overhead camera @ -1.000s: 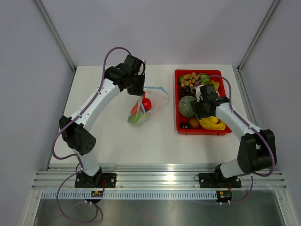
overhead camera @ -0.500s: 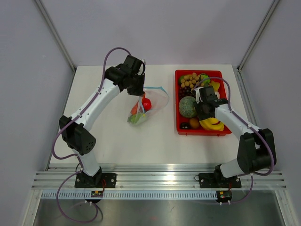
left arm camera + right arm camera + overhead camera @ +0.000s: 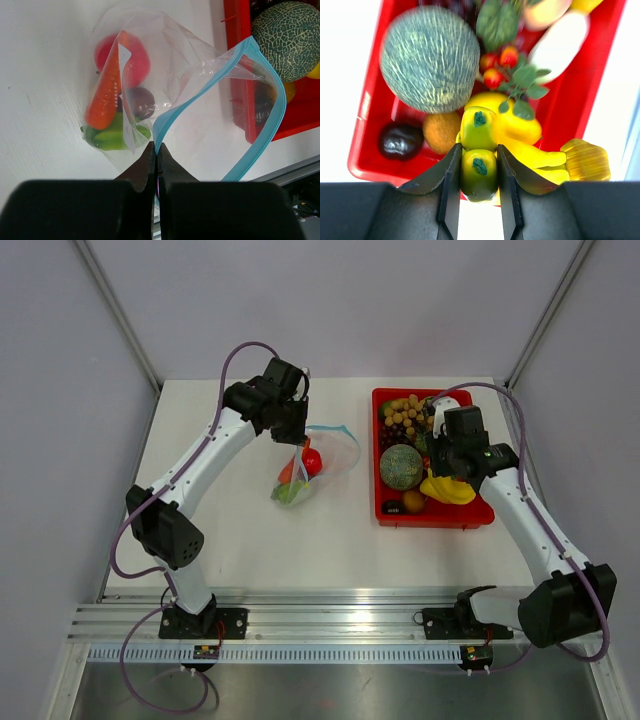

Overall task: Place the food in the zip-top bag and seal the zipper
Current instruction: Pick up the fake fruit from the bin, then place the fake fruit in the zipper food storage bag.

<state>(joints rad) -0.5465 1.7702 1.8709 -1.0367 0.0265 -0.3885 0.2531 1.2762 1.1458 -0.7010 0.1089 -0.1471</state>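
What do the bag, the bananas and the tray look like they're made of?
Zip-top bag: thin clear plastic film, glossy and creased. Bananas: probably moulded plastic, smooth even sheen. Tray: seemingly rigid red plastic, glossy walls.

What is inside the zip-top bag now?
The zip-top bag holds an orange-red carrot, a red round fruit, a dark purple fruit and a green piece. Anything beneath them is covered, so it cannot be told.

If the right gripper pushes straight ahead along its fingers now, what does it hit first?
The right gripper is clamped on the yellow toy bananas, so those lead. Beyond them lies the red rectangular tray, probably beside the small orange round fruit; depth is unclear.
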